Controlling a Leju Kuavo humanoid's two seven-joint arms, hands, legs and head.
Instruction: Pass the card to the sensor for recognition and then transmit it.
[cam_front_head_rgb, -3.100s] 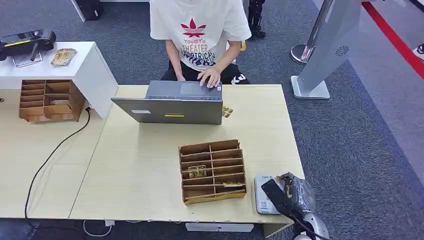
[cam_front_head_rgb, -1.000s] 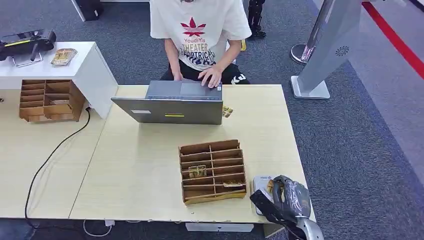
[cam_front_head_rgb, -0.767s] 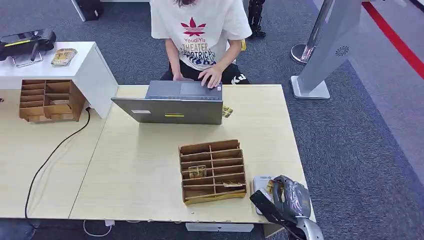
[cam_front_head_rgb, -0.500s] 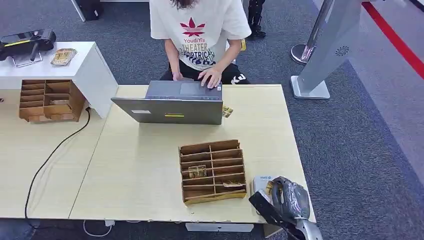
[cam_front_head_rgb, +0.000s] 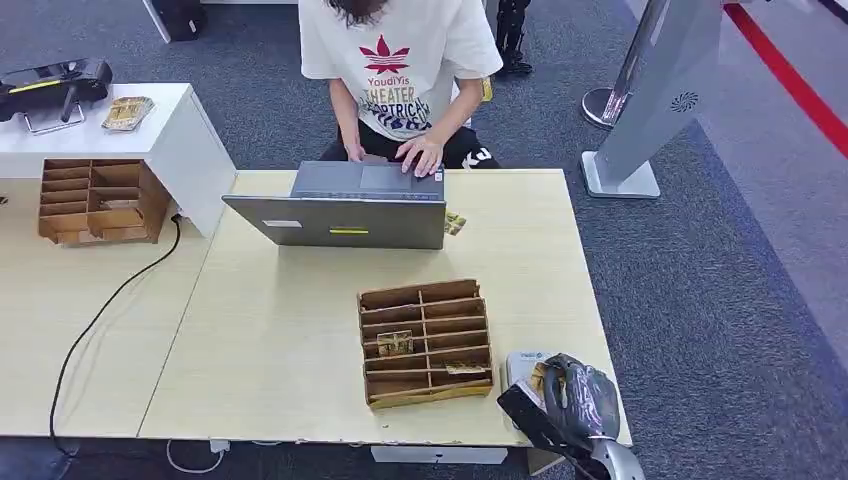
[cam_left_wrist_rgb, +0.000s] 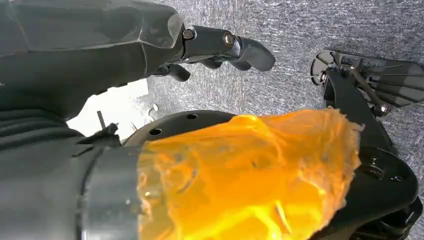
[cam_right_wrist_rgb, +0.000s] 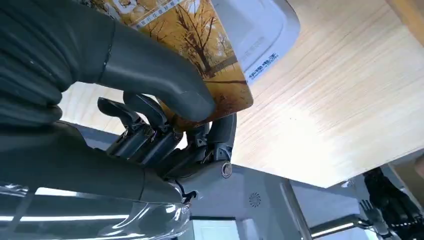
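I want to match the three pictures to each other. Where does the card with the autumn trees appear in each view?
Head view: the card peeks out from the right hand, above the white sensor at the table's near right corner.
Left wrist view: not in it.
Right wrist view: the card is pinched under the thumb, over the sensor.
Shared landmark: the sensor.

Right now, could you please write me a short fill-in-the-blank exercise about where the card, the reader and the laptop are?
1. The card is held by the robot's ____ hand.
2. The white sensor lies at the table's near ____ corner, seen from the head view.
3. The picture on the card shows golden ____.
4. A person is typing on the ____.

Missing words: right; right; trees; laptop
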